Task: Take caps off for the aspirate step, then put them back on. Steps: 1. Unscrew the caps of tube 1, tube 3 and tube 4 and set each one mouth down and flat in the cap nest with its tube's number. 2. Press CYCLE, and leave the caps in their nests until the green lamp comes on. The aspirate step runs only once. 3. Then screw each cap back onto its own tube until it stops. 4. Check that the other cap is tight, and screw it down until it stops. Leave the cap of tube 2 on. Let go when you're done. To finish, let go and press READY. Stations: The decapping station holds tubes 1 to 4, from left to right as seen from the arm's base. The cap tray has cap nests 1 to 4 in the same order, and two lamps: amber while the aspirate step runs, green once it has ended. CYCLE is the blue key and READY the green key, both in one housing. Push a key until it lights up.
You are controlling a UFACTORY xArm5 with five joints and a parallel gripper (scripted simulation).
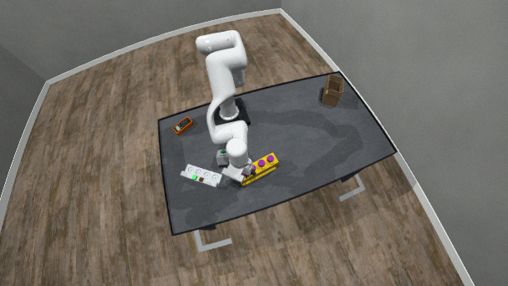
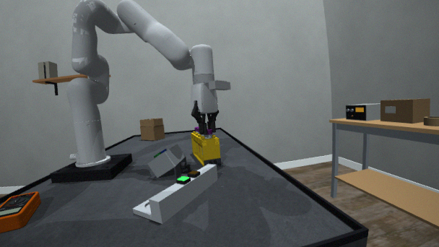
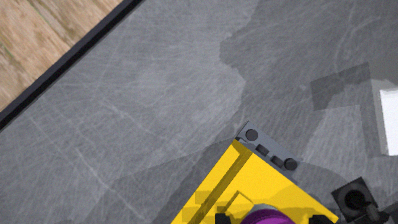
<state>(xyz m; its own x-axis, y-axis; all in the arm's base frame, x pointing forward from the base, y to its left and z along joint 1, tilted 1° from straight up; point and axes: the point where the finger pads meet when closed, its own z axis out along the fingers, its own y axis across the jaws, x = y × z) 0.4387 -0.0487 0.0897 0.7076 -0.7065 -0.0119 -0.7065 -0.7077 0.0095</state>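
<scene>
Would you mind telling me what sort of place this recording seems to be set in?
Most likely a small lab or workshop. A robot arm stands on a dark workbench over a yellow rack of purple-capped tubes, a handheld meter lies nearby, and a side table carries an instrument box.
</scene>
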